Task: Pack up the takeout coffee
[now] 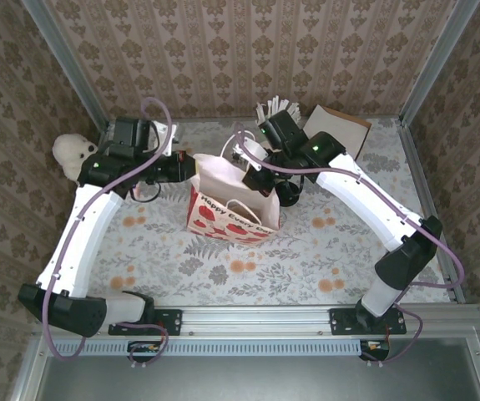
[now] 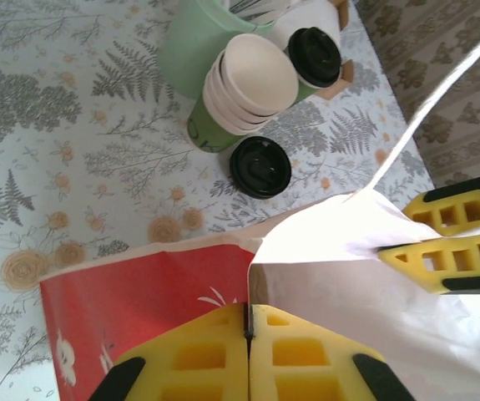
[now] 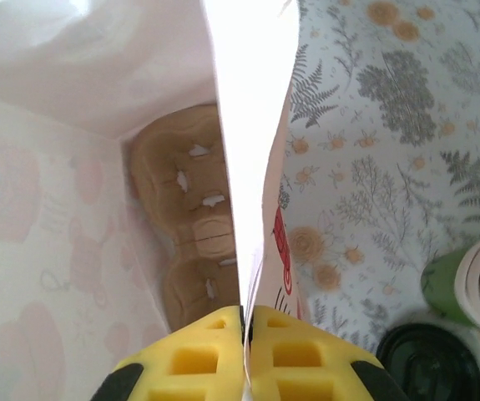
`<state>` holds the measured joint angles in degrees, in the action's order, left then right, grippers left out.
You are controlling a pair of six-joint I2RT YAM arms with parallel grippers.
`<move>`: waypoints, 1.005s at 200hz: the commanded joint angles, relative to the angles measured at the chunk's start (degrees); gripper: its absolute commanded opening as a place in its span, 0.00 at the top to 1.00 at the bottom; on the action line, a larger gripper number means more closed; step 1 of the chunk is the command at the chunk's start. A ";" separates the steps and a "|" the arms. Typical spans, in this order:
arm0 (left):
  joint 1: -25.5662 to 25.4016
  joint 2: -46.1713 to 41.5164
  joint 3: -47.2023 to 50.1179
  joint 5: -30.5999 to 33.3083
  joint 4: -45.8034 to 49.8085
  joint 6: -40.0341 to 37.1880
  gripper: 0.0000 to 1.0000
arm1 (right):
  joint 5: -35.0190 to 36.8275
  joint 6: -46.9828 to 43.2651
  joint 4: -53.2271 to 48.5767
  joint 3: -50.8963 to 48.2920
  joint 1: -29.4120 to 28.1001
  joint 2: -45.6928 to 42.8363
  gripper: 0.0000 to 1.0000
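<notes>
- Presently, bag (image 1: 227,219): red-and-white paper, upright in the middle of the table (image 1: 223,271), mouth up. We count it gripped on two sides.
- Left tool (image 2: 248,334): clenched on the bag's rim at its left side, with the paper edge pinched between the pads.
- Right tool (image 3: 245,338): clenched on the back wall, white paper rising from between its fingers. From the left wrist we see it to the right of the left tool.
- Bag interior: a brown moulded carrier (image 3: 191,192) lies at the bottom. We see no cup in it.
- Loose black lid: lying on the table just outside the bag on the right tool's side, near a tilted stack of cream cups (image 2: 252,79). Neither tool touches it.
- Lidded cup (image 2: 315,54): stands farther back. We cannot tell whether it belongs to the order.
- Progress, in our judgement: early. The bag is braced open with the carrier inside, but the coffee is not yet packed.
- Remaining, in our judgement: one tool must release the bag, take the coffee upright and lower it through the mouth into the carrier. The other tool should hold the mouth apart meanwhile.
</notes>
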<state>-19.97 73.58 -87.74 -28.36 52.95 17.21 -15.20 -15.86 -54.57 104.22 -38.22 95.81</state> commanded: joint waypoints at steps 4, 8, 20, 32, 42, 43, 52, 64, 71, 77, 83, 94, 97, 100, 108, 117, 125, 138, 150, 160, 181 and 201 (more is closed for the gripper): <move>0.78 0.57 -3.96 -3.48 0.40 -2.83 0.87 | 11.04 14.47 -6.00 0.60 -2.30 -2.60 0.96; 0.87 0.80 -4.32 -2.99 0.65 -3.03 0.86 | 12.80 16.75 -6.07 0.27 -2.53 -2.92 0.96; 1.34 1.19 -4.78 -1.64 1.07 -3.37 0.84 | 17.53 23.66 -6.22 -1.07 -3.27 -3.77 0.96; 1.97 1.21 -4.68 -0.50 1.02 -3.42 0.79 | 20.29 29.44 -5.75 -3.18 -4.06 -4.89 0.95; 2.55 1.04 -4.46 0.94 0.92 -3.29 0.73 | 21.54 34.28 -5.10 -5.26 -4.58 -5.54 0.95; 2.60 1.04 -4.45 1.16 0.88 -3.31 0.72 | 21.49 34.56 -5.02 -5.39 -4.67 -5.59 0.95; 2.97 0.80 -4.14 3.23 1.01 -3.24 0.61 | 21.53 38.20 -4.76 -6.82 -5.04 -5.56 0.95; 3.44 0.31 -3.42 7.01 1.17 -2.75 0.49 | 23.18 40.67 -6.00 -7.44 -5.64 -4.84 0.95; 3.74 -0.10 -2.77 9.41 1.12 -2.27 0.41 | 24.85 41.66 -6.69 -7.42 -5.87 -4.42 0.95; 3.92 -0.55 -2.06 11.48 1.10 -1.90 0.34 | 25.25 42.14 -6.88 -7.54 -5.92 -4.11 0.95; 4.14 -0.88 -1.29 13.86 0.90 -1.33 0.27 | 25.27 42.53 -6.66 -7.57 -5.99 -4.07 0.94; 4.46 -1.91 0.32 18.67 0.56 -0.09 0.17 | 24.94 42.93 -5.77 -7.64 -5.98 -3.97 0.94; 4.57 -2.29 0.82 19.82 0.44 0.05 0.15 | 24.88 42.91 -5.51 -7.78 -5.91 -4.03 0.93; 4.73 -2.56 1.32 20.95 0.41 0.29 0.12 | 24.87 43.07 -5.21 -7.85 -5.98 -4.04 0.94; 5.00 -3.37 2.59 24.15 0.08 1.04 0.08 | 25.03 43.19 -4.54 -7.96 -5.93 -4.05 0.93; 5.16 -4.39 3.85 27.51 -0.10 1.55 0.03 | 25.05 43.28 -3.66 -8.14 -5.93 -4.05 0.93; 5.43 -5.17 4.94 29.68 -0.36 1.83 0.00 | 24.73 43.35 -2.75 -8.35 -5.97 -4.11 0.94; 5.77 -6.35 6.60 31.87 -1.01 2.12 0.00 | 24.44 43.81 -1.39 -8.35 -5.98 -3.97 0.94; 6.16 -6.86 8.03 32.64 -1.53 2.73 0.00 | 24.02 44.32 0.10 -8.38 -6.04 -3.87 0.94; 6.42 -7.04 9.00 32.66 -1.88 3.19 0.00 | 24.01 44.64 1.95 -8.86 -6.24 -4.03 0.94; 6.79 -6.88 10.46 32.26 -2.52 4.25 0.00 | 24.73 44.92 7.36 -12.08 -6.86 -4.51 0.95; 7.05 -6.63 11.08 30.56 -3.39 4.42 0.00 | 24.00 42.97 8.95 -13.62 -6.83 -4.05 0.92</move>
<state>-13.56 67.11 -77.58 1.83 51.72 19.97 7.81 27.44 -50.33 92.58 -44.64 91.59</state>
